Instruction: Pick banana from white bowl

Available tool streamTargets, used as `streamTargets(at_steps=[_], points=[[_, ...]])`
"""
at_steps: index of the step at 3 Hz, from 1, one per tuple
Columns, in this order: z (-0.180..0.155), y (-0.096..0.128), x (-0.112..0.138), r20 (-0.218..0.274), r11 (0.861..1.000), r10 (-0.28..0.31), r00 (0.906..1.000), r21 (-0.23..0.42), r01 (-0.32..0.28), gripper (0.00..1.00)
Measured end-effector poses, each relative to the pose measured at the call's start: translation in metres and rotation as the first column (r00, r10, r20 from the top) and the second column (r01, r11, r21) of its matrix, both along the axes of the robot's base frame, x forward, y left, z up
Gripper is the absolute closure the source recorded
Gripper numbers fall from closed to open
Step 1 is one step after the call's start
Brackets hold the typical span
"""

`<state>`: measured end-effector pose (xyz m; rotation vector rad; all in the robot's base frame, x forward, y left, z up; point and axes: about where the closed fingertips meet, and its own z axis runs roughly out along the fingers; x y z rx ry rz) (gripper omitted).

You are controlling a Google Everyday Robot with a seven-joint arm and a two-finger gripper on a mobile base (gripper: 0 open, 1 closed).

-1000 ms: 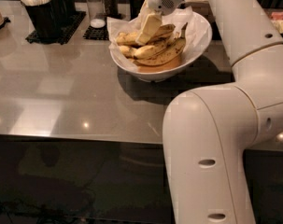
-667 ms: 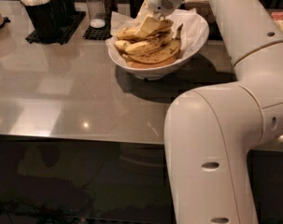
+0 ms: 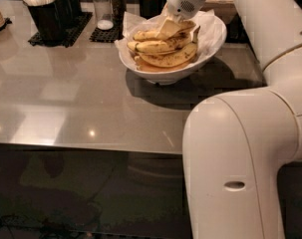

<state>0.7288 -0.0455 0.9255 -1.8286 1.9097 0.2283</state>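
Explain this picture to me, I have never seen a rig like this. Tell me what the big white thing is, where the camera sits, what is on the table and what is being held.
The big white shape on the right is a robot's arm. It belongs to a machine on a wheeled base with one arm. There is only one camera. Where it is mounted is not known, but it looks down across a grey table with the arm close in front.

The arm ends in a gripper, the robot's hand. It is down inside the white bowl, right on top of the pile of bananas. Its job is to lift one out. Whether it has hold of one yet cannot be told from here.

Along the table's far edge stand black holders and two shakers.
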Motion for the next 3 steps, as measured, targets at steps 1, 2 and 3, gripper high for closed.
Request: streamTargets(at_steps=[1, 2, 3], points=[[0.004, -0.005, 0.0, 0.008, 1.0, -0.027, 0.9996, -0.002, 0.027, 1.0], [0.03, -0.018, -0.002, 0.088, 0.994, -0.103, 0.9907, -0.027, 0.106, 1.0], [0.077, -0.017, -0.017, 0.255, 0.987, -0.134, 0.9577, -0.054, 0.153, 1.0]])
